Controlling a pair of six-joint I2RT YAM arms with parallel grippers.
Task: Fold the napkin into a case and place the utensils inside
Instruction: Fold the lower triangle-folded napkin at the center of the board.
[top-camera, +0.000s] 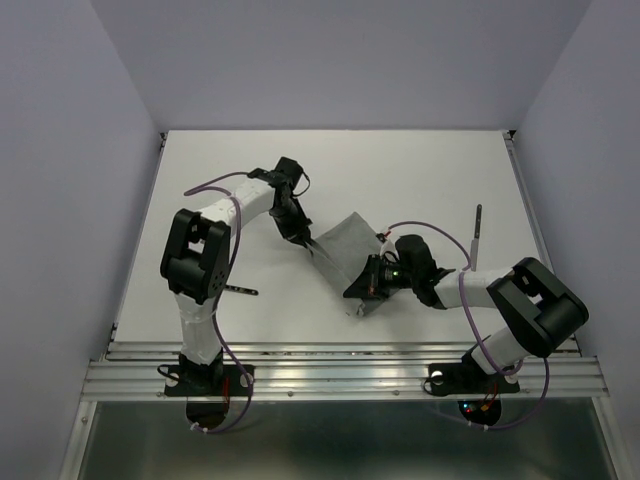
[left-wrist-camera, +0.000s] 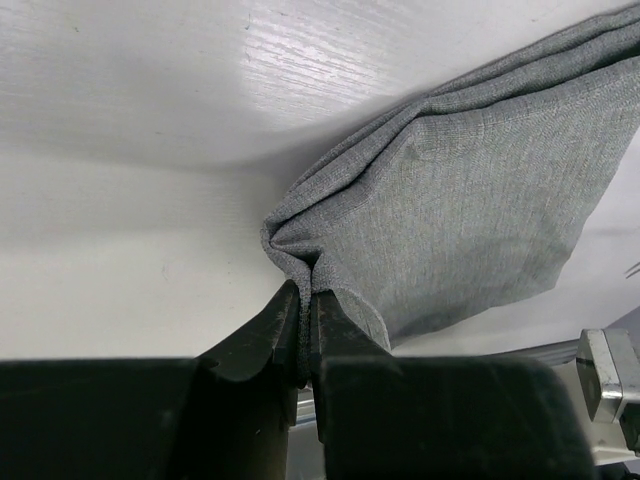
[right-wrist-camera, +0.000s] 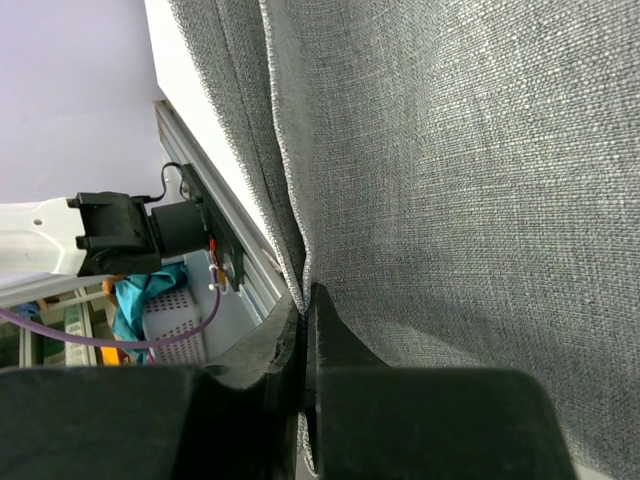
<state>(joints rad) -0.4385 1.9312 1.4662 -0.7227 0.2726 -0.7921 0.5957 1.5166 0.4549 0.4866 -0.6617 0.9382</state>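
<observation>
In the top view, the napkin (top-camera: 352, 245) is at mid-desk, already folded into a layered grey band and stretched slantwise between the arms. The left claw (top-camera: 308, 243) pinches its upper-left end and the right claw (top-camera: 362, 288) its lower end. The far utensil (top-camera: 477, 231) lies alone on the white desk (top-camera: 420, 170), well apart from the cloth. A thin dark stick beside the left arm, the near utensil (top-camera: 242, 291), looks like another. Plain pale walls close the desk in on three sides. In the left wrist view, the left claw (left-wrist-camera: 307, 310) is clamped on a bunched corner of the napkin (left-wrist-camera: 470, 190), whose layers fan out over bare, glossy desk (left-wrist-camera: 140, 150). In the right wrist view, the right claw (right-wrist-camera: 305, 320) is closed on a hemmed edge of the napkin (right-wrist-camera: 460, 200), with the desk's metal rail (right-wrist-camera: 225, 225) behind. The cloth looks light and limp – it will likely sag, and its layers may slip apart unless a corner or hem is taken with every layer together. The utensils seem stiff, thin and slick on a hard top – probably best pinched across the handle.
</observation>
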